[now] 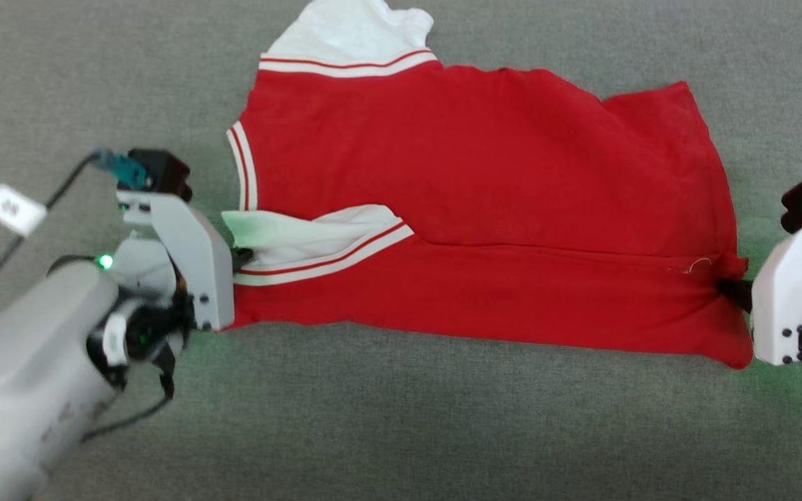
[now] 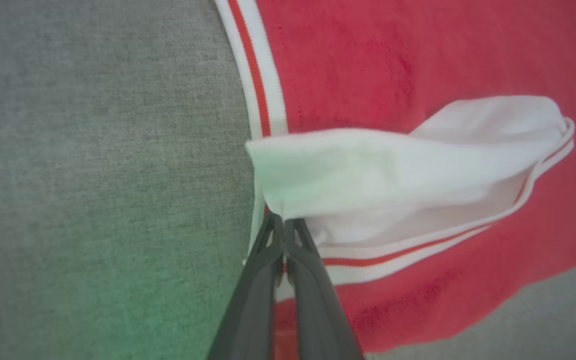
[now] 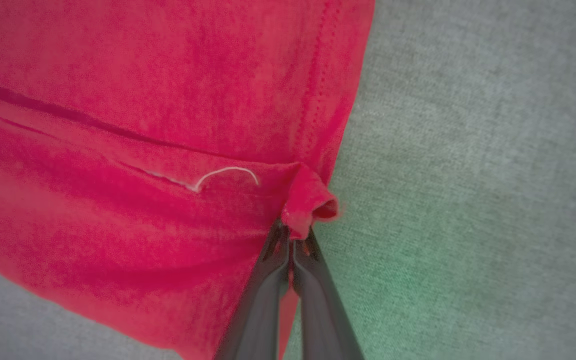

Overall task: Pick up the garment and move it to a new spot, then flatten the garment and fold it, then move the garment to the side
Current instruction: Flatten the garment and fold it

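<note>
Red shirt (image 1: 484, 174) — likely soft, light, limp; left jaws clamped on its sleeve (image 2: 368, 165), right jaws pinching a hem corner (image 3: 310, 200).

One garment (image 1: 484, 181) — two pairs of jaws

garment (image 1: 484, 181) on fabric surface (image 1: 401, 417), between left gripper (image 1: 241, 259) and right gripper (image 1: 735, 289)

From well above, the head camera looks steeply down on the grey surface (image 1: 401, 417), taking in most of the garment (image 1: 477, 174) and both arms. Each wrist camera sits close behind its own jaws, facing along them. With the head view, the left gripper (image 2: 284, 225) camera shares the white sleeve (image 2: 368, 165) just beyond its tips. The right gripper (image 3: 290, 237) camera shares the red corner (image 3: 310, 200) at its tips.
</note>
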Motion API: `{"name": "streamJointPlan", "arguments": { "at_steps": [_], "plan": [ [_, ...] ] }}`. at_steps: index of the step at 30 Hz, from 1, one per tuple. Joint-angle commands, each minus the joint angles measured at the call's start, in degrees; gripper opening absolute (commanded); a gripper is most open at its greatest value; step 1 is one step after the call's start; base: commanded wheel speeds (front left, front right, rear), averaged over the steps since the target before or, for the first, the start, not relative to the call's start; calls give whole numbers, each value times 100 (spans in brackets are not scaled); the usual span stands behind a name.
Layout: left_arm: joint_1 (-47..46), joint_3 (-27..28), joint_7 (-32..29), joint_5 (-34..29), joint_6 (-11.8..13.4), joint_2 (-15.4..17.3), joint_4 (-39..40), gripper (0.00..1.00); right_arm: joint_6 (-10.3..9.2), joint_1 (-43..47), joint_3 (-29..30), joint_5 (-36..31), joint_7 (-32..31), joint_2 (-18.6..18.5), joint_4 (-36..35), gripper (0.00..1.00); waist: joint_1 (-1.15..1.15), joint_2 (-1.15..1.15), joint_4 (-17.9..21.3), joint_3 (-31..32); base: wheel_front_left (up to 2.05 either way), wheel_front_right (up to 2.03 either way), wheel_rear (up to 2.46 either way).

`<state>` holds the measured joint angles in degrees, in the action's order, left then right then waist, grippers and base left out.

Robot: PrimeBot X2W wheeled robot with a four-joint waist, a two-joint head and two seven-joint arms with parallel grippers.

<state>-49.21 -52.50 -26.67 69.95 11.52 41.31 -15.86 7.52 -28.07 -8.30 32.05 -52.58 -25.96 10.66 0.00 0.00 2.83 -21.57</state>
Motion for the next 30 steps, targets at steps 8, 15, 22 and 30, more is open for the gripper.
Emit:
{"name": "streamJointPlan", "arguments": {
  "at_steps": [8,15,22,30],
  "plan": [
    [-426,-321,-1385,362,378,-498,-1216,0,-8,-490,-531,89,199,182,880,0,0,0,132,-220,0,0,0],
    [-845,-549,-2111,253,509,-549,-1551,43,-10,-681,-738,147,317,185,1357,0,0,0,63,-105,0,0,0],
    [-1581,-342,-1565,-91,278,-574,-1287,100,-14,-895,-918,95,559,227,1920,0,0,0,-97,89,0,0,0],
    [-1595,-319,-934,-374,75,-488,-943,100,-28,-906,-823,-141,742,330,2996,46,0,0,-374,357,0,0,0]
  ]
}}
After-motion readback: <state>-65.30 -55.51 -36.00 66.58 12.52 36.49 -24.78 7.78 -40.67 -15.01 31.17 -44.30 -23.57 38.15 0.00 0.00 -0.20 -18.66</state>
